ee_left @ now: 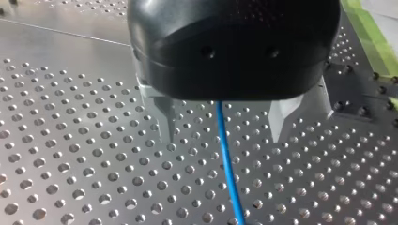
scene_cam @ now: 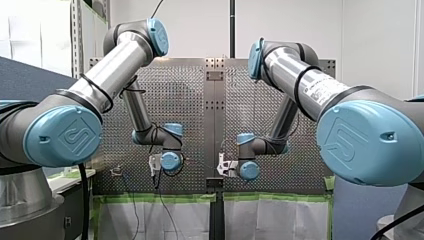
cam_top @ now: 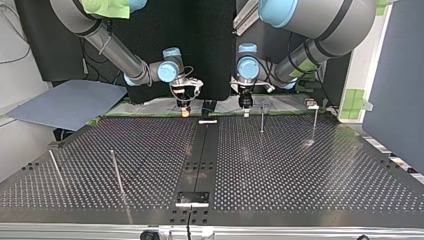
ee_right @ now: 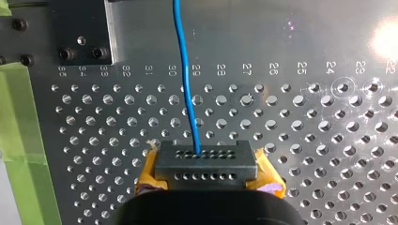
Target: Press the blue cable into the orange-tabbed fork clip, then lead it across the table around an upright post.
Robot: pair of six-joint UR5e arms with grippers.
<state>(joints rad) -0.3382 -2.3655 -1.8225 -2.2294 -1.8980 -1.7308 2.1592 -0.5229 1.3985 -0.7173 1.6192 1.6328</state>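
Observation:
The blue cable (ee_right: 185,70) runs across the perforated plate and ends in my right gripper (ee_right: 205,159), whose yellow-padded fingers (ee_right: 149,176) are shut on it. In the left wrist view the same cable (ee_left: 225,154) passes untouched between the metal fingers (ee_left: 165,119) of my left gripper (ee_left: 225,133), which stands open. In the front view my left gripper (scene_cam: 156,167) and right gripper (scene_cam: 226,166) hang side by side near the table's near edge. A small clip (scene_cam: 116,171) sits beyond my left gripper; its tab colour is too small to tell.
In the top view thin upright posts stand on the table: one (cam_top: 262,119) just in front of my left gripper (cam_top: 245,102), another (cam_top: 315,125) further right, and two leaning ones (cam_top: 117,172) (cam_top: 54,167) at the left. Green tape (ee_right: 23,140) edges the plate.

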